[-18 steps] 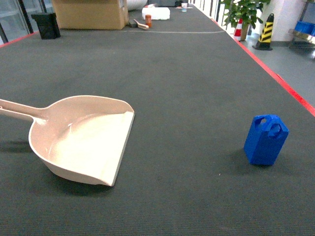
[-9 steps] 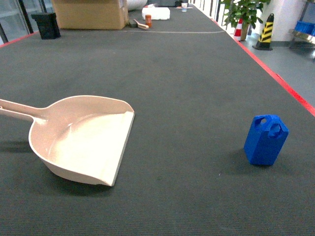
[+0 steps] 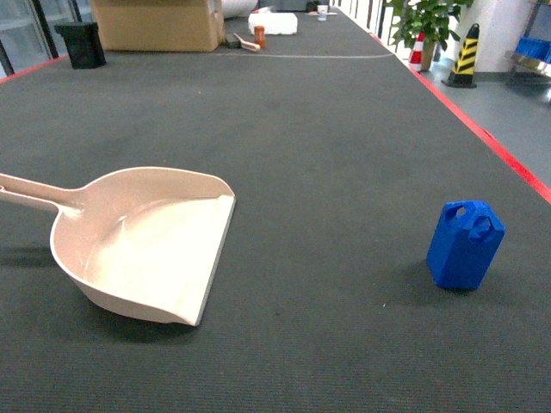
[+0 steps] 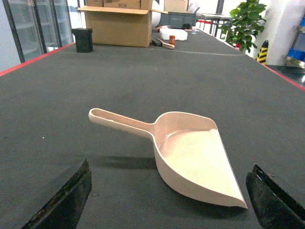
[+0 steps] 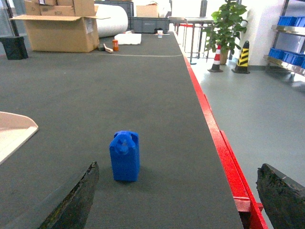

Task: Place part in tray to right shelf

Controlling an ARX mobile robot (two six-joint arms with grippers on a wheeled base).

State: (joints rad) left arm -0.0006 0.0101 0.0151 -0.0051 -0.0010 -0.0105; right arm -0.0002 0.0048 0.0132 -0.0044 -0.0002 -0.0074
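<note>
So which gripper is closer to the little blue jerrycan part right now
The right. The right gripper is open with the part standing just ahead between its fingers. The left gripper is open facing the tray, which lies well left of the part.

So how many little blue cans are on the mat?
1. The little blue can stands upright on the dark mat, right of the beige scoop, not touching it.

Our left gripper (image 4: 167,200) with two black fingers (image 4: 64,200), thick and wedge-shaped, poking in at 7 and 5 o'clock, our right gripper (image 5: 176,198) with black fingers (image 5: 74,200) too, rough, scuffed and grey-speckled along the edges
</note>
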